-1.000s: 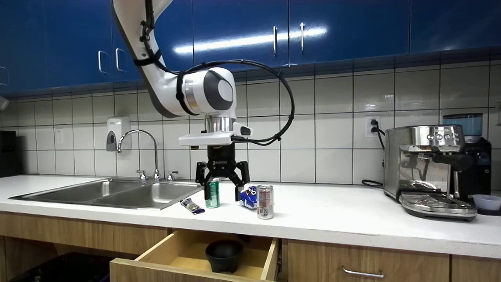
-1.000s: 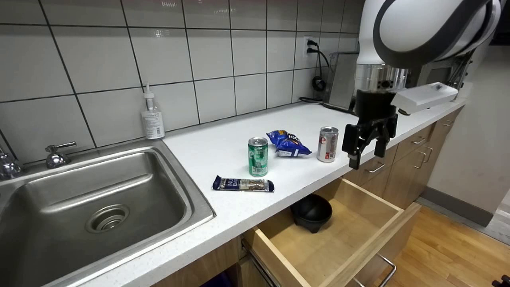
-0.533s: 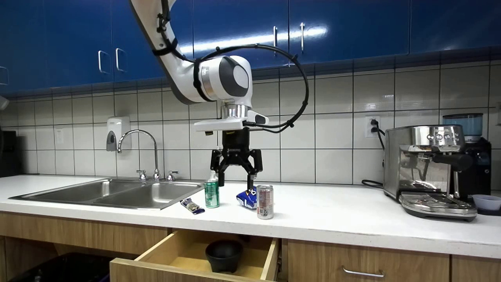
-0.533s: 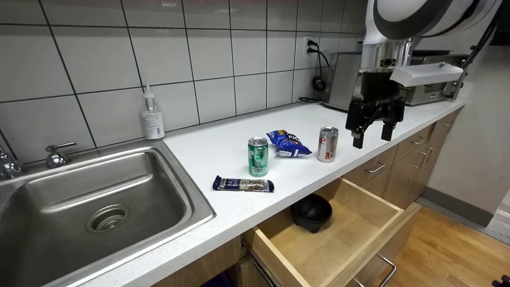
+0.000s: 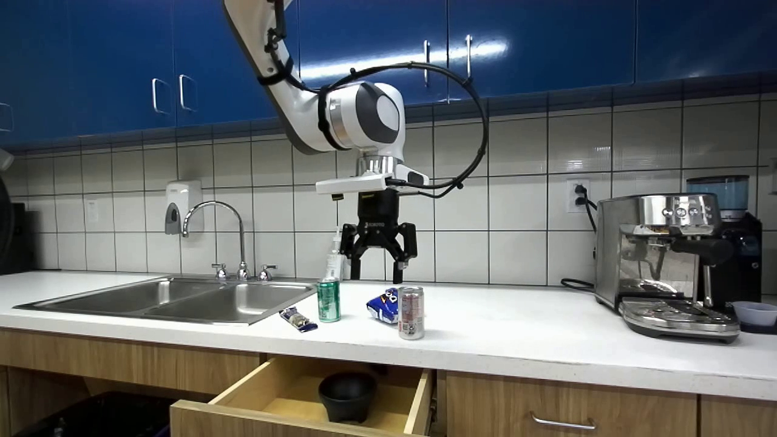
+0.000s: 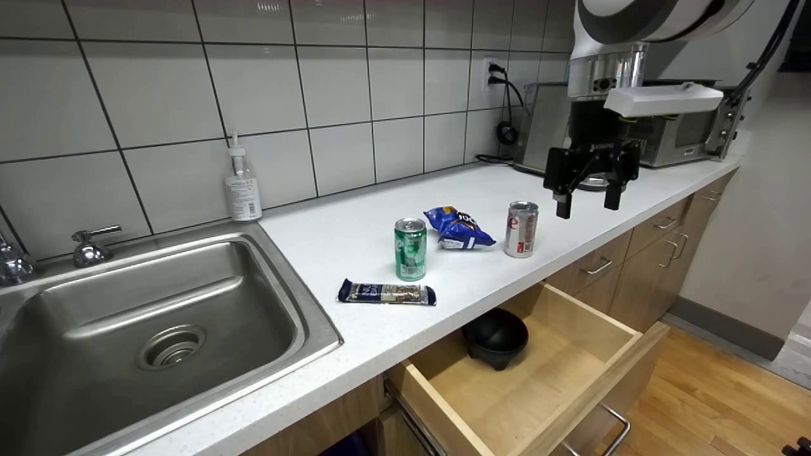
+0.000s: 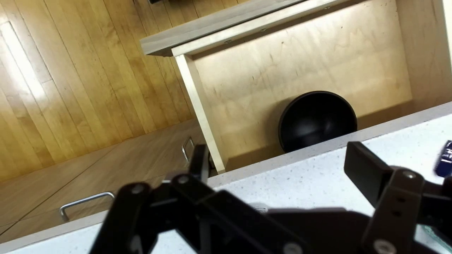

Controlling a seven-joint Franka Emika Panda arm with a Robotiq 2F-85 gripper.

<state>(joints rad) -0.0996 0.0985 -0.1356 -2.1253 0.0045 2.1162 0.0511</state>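
Currently you are working over a white counter (image 5: 516, 321), with a drawer (image 6: 557, 361) jutting open beneath its front edge. Near that edge, above the counter, your gripper (image 5: 377, 273) is hanging with its jaws standing well apart. A black bowl (image 6: 496, 335) is sitting in the drawer. A blue snack bag (image 6: 457, 229) is lying beside a silver can (image 6: 521, 229), which is standing closer to the front edge. A green can (image 6: 410, 250) is standing on the bag's other side, a wrapped bar (image 6: 386, 293) lying just past it.
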